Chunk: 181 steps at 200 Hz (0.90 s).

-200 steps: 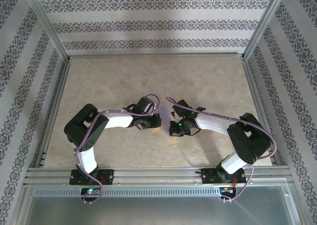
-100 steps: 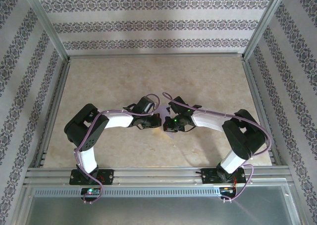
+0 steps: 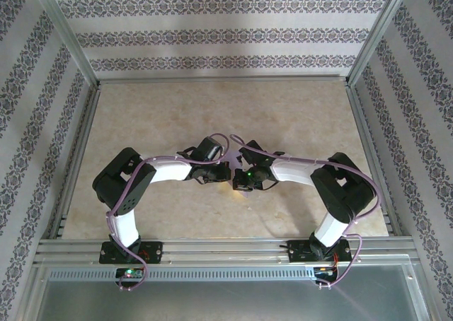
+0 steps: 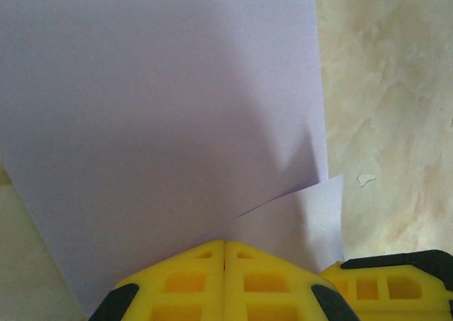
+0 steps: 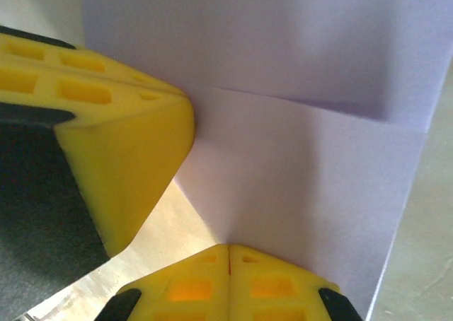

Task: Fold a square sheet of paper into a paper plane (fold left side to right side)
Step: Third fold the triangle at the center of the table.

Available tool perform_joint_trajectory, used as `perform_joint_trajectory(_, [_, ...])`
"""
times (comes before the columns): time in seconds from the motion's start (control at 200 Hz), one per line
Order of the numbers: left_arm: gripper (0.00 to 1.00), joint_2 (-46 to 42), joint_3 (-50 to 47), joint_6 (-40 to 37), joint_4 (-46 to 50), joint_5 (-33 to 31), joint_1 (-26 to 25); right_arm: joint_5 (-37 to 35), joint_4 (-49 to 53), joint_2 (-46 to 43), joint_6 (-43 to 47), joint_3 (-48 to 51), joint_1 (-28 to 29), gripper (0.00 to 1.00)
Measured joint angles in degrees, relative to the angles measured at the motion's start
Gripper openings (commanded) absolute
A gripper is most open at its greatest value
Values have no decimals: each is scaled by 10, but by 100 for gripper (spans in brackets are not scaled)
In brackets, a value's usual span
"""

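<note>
Top external: right gripper (image 3: 245,182) has swung left, meeting the left gripper (image 3: 224,172). Both are clenched on the square sheet of paper (image 4: 163,102), apparently doubling it over.

Two white-and-black jointed robot arms are standing in the lower half of the overhead frame: the left arm (image 3: 152,172) and the right arm (image 3: 304,171). Two grippers with yellow plastic fingers are meeting at centre frame: the left gripper (image 4: 224,242) and the right gripper (image 5: 228,245). One thin lavender square sheet of paper (image 4: 163,102) is showing two overlapping layers. Two purple cables (image 3: 133,183) are lying along the arms, one on each. One beige marbled tabletop (image 3: 283,109) is sitting beneath, and three striped patterned walls (image 3: 226,34) are enclosing it. One green light (image 3: 249,172) is glowing at centre.
</note>
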<state>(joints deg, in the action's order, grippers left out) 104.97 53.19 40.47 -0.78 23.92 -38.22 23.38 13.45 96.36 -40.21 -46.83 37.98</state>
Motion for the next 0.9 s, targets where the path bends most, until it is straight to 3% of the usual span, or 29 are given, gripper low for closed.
perform_joint_trajectory(0.375, [0, 1, 3, -7, 6, -3, 0, 29, -41, -66, -20, 88, -19, 0])
perform_joint_trajectory(0.605, [1, 1, 5, -11, 6, -2, 0, 30, 16, -120, -14, 118, -39, 0])
perform_joint_trajectory(0.745, [15, 1, 5, -6, 2, 0, 0, 25, 61, -199, 14, 123, -88, 21])
perform_joint_trajectory(0.904, [30, -5, 5, 14, -12, 4, 0, 30, 61, -253, 57, 115, -136, 38])
